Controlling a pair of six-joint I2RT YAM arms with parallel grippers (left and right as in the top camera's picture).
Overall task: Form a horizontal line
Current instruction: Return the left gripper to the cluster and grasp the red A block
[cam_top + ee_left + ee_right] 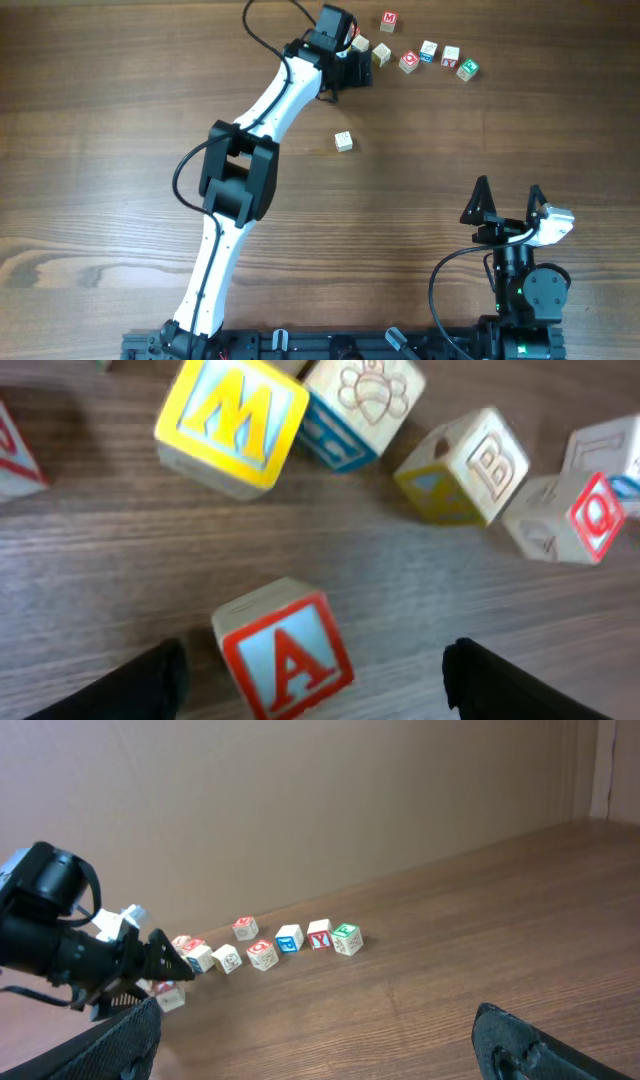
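The left arm [245, 150] is hanging out over the far side of the surface [120, 80]. In its wrist view the left fingers [150, 682] are standing spread and released, straddling the A block [285, 650], seemingly without touching it. Judging by that, the step in hand is taking this block. It is lying nearer the camera than the ragged row of the W block [232, 422], an engraved block [362, 400], the B block [465, 465] and the Q block [570, 510]. The A block is sitting turned against the fingers' line, so the wrist probably needs rotating until they are meeting two flat faces, and the closing needs centring so nothing is skidding into the W block. A stray block [343, 141] is sitting alone mid-surface. The right fingers [482, 200] are gaping too, grasping nothing, well apart from every block. Several things are proving hard to read. The left fingertips are running off the frame's bottom edge. Blocks at both sides of that view are being cut off. The overhead is hiding the A block under the wrist. The stray block's marking is showing too small.
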